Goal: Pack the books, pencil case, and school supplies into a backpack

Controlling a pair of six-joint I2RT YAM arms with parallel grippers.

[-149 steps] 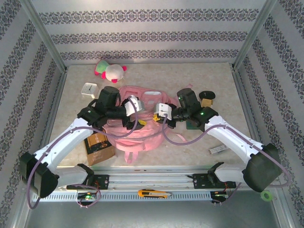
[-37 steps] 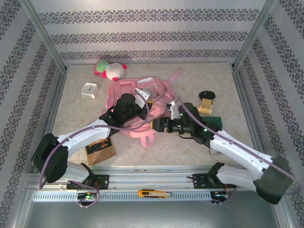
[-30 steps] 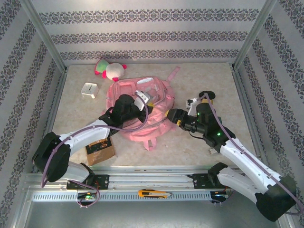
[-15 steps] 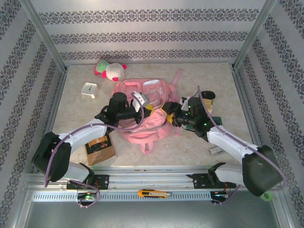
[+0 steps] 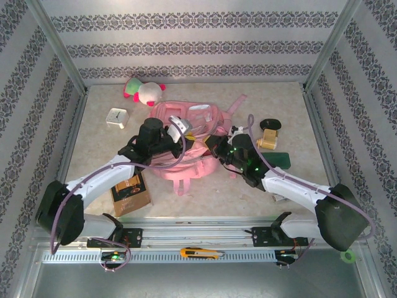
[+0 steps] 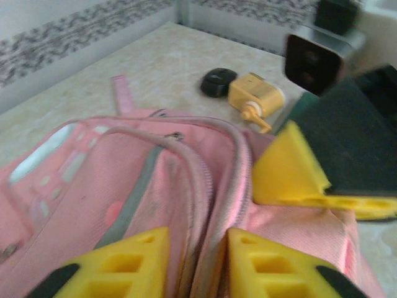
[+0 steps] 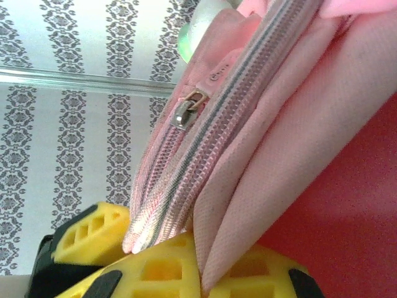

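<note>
The pink backpack [image 5: 186, 158] lies at mid-table. My left gripper [image 5: 188, 138] sits at its top; in the left wrist view it [image 6: 197, 267] is open, and the backpack's two zip rims [image 6: 205, 186] stand loosely between its yellow fingers. My right gripper [image 5: 211, 146] is shut on a pink fabric edge [image 7: 248, 205] of the backpack beside the zip, seen pinched in its wrist view [image 7: 205, 273]. The brown book [image 5: 130, 192] lies front left. The dark green pencil case [image 5: 280, 160] lies to the right. A pale grey bar [image 5: 277, 197] rests near the right arm.
A plush toy [image 5: 144, 91] and a white clock cube [image 5: 115, 117] are at the back left. A black oval lump [image 5: 269, 124] and a yellow object [image 5: 268, 140] sit right of the backpack. A yellow-and-black cutter [image 5: 201, 252] lies on the front rail.
My right gripper turned at the backpack's edge and shut on the fabric. The left jaws, earlier wide open, are now less open. The backpack has shifted slightly.
</note>
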